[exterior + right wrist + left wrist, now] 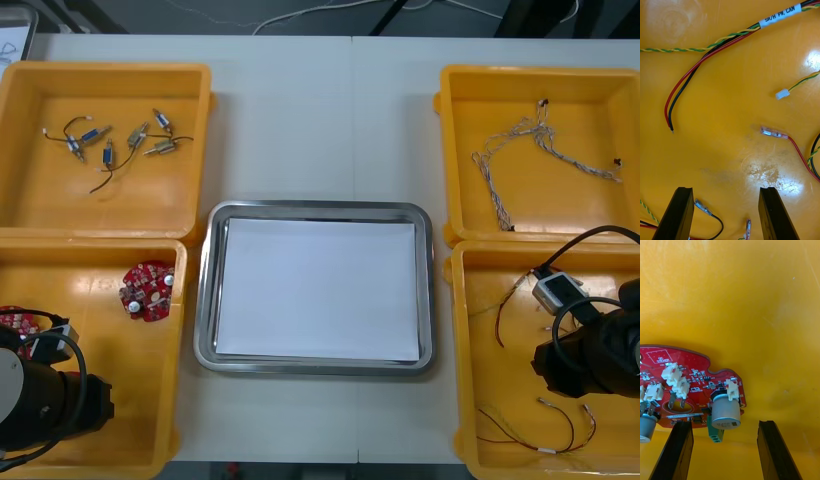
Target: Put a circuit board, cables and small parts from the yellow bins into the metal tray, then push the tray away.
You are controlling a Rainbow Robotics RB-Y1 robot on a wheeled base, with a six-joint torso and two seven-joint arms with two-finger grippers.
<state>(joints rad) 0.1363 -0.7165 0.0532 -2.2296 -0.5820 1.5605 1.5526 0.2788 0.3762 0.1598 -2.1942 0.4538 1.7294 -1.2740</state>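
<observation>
Left gripper (725, 423) wide open, holding nothing. Circuit board (685, 367) lies in the near-left yellow bin (140, 400), edge at the fingertips, off-centre. I'd centre over it before closing. Right gripper (725, 189) gaping, empty, over cables (688, 74).

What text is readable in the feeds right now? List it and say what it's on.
"SR/H PW. CAN": white label on the cable bundle in the yellow bin under the right gripper.
White printing on the red circuit board by the left gripper: "QC STICKER", the rest too small to read.
</observation>
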